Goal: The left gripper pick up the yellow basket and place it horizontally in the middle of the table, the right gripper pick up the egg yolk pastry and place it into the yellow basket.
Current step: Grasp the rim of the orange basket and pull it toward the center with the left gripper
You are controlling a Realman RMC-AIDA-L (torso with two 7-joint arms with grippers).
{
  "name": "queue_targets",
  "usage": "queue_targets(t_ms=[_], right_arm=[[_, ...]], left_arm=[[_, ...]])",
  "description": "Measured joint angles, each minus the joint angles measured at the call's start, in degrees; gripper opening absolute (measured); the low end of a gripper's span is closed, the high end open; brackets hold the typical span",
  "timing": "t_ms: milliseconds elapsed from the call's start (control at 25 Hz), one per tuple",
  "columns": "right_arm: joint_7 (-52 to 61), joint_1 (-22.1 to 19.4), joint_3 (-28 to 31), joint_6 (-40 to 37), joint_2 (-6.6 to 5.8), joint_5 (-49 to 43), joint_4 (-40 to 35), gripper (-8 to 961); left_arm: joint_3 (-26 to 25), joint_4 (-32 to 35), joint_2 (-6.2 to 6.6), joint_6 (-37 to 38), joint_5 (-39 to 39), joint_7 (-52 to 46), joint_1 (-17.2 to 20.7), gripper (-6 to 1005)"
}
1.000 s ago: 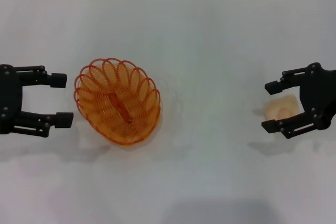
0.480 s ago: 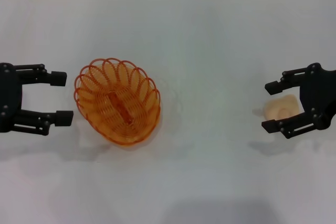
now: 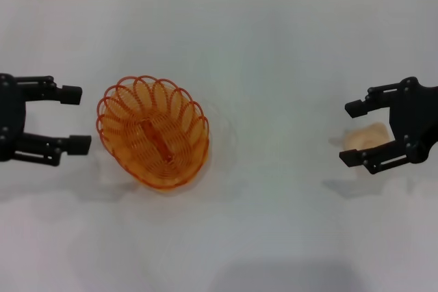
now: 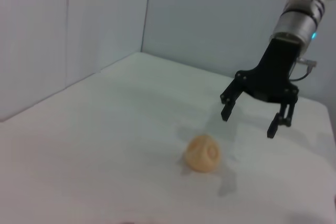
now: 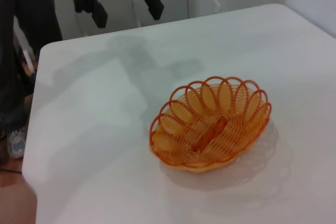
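- Left gripper (image 3: 74, 118): poised at the left edge of the table (image 3: 274, 46), fingers spread apart and empty, tips pointing toward the yellow basket (image 3: 153, 132); just beside its rim, not touching. Seen from the right wrist view (image 5: 122, 1) raised above the far table edge, its shadow cast on the surface.
- Yellow basket: resting upright on the table's left half, long axis running diagonally; nothing inside. In the right wrist view (image 5: 211, 124), scalloped rim loops and central base rib plainly visible.
- Right gripper (image 3: 353, 133): near the right edge, fingers apart, held high above the table, clear of the egg yolk pastry (image 3: 367, 137). In the left wrist view (image 4: 252, 117), hanging clear above the table, beyond the pastry.
- Egg yolk pastry: lying on the table at the right, well apart from the basket; dimpled top visible in the left wrist view (image 4: 202, 153).
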Motion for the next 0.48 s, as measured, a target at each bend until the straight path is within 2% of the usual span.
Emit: queue_targets(t_ms=[200,480], right_arm=[[0.5,0.1,0.0,0.7,0.07,0.4,0.2,817],[1.3,0.0,-0.7,2.9,0.23,1.9,0.4,817]], left_arm=[[-2.5,0.0,1.45,-1.0,5.5,-1.3,-2.7,887],[-6.5,0.1,3.60,-2.5,18.5,-2.2,-8.3,887]])
